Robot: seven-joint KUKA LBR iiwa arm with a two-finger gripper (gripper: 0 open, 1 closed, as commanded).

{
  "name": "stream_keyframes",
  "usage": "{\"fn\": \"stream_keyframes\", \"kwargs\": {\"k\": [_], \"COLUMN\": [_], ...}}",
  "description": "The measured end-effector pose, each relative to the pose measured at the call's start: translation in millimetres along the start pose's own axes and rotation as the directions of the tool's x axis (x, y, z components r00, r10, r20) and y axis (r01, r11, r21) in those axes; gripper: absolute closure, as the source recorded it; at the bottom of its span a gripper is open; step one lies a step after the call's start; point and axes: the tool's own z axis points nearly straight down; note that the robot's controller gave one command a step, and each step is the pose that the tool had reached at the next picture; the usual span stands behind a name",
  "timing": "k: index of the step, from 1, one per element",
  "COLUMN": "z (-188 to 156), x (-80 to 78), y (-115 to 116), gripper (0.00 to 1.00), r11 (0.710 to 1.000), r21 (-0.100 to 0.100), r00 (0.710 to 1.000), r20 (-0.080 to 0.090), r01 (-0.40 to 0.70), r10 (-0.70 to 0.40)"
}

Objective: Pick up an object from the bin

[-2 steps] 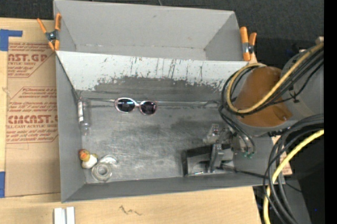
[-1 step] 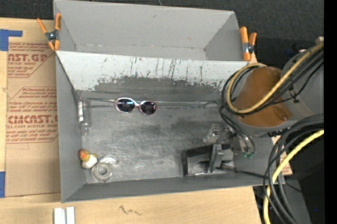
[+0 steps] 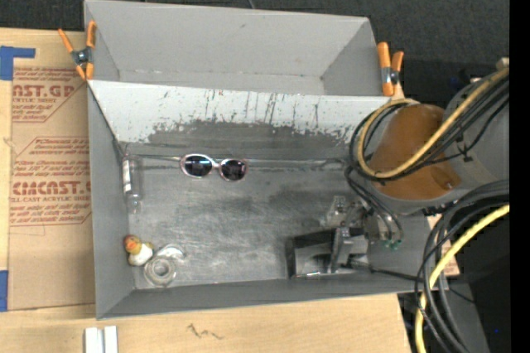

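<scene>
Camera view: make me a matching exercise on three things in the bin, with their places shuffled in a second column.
Things:
1. sunglasses
2. dark flat thing
3. small orange and white thing

Places, as the view shows them:
A. lower left corner of the bin
B. lower right, at the gripper
C. upper part of the floor, left of the middle

Pairs: 1-C; 2-B; 3-A.
</scene>
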Motion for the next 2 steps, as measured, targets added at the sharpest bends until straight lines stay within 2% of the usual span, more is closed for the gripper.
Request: {"fn": "stream_keyframes", "kwargs": {"k": [1, 2], "z": [-11.2, -18.8], "x": [1.4, 0.6], "y": [0.3, 0.2], "gripper": [1.00, 1.00], "r11": [1.000, 1.000], "r21": [0.000, 0.000], "r00": [1.000, 1.000], "r20": [-0.006, -0.003], "r01": [0.001, 0.001], "r10": [-0.001, -0.001]}}
